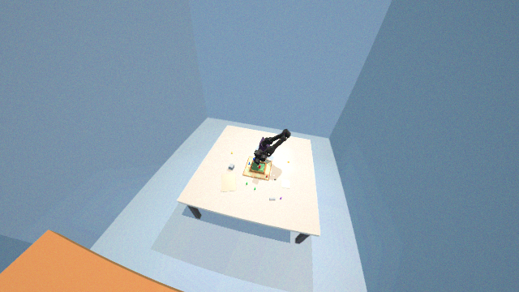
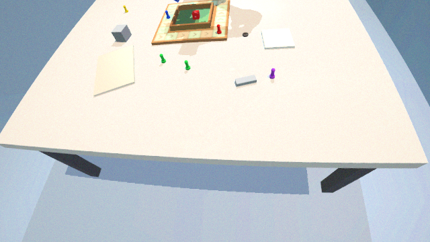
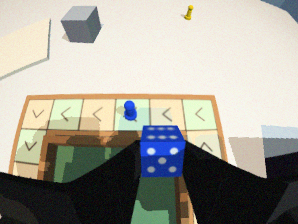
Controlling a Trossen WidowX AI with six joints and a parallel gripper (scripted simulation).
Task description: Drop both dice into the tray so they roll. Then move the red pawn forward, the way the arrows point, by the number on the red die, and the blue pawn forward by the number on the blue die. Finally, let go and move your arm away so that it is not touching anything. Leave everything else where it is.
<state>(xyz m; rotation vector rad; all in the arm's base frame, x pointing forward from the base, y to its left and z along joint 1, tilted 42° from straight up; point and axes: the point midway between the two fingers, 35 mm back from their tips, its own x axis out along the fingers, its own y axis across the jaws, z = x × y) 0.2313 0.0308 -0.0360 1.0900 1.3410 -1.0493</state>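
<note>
My gripper (image 3: 160,145) is shut on the blue die (image 3: 162,161) (image 2: 177,1), above the board and tray. In the exterior view only a bit of that die shows at the top edge. The red die (image 2: 195,15) (image 1: 259,166) lies in the green-floored tray (image 2: 191,27); its top number is too small to read. The tray stands in the middle of the arrow-marked board (image 2: 188,42). The red pawn (image 2: 219,29) (image 1: 266,176) stands upright at the board's front right corner. The blue pawn (image 2: 167,15) (image 3: 130,111) stands upright on a left-side square.
A grey cube (image 2: 121,33) (image 3: 81,24) and a cream sheet (image 2: 115,71) lie left of the board. Two green pawns (image 2: 162,58) (image 2: 187,65) stand in front. A dark disc (image 2: 245,34), white pad (image 2: 278,38), grey bar (image 2: 246,81) and purple pawn (image 2: 272,73) are to the right.
</note>
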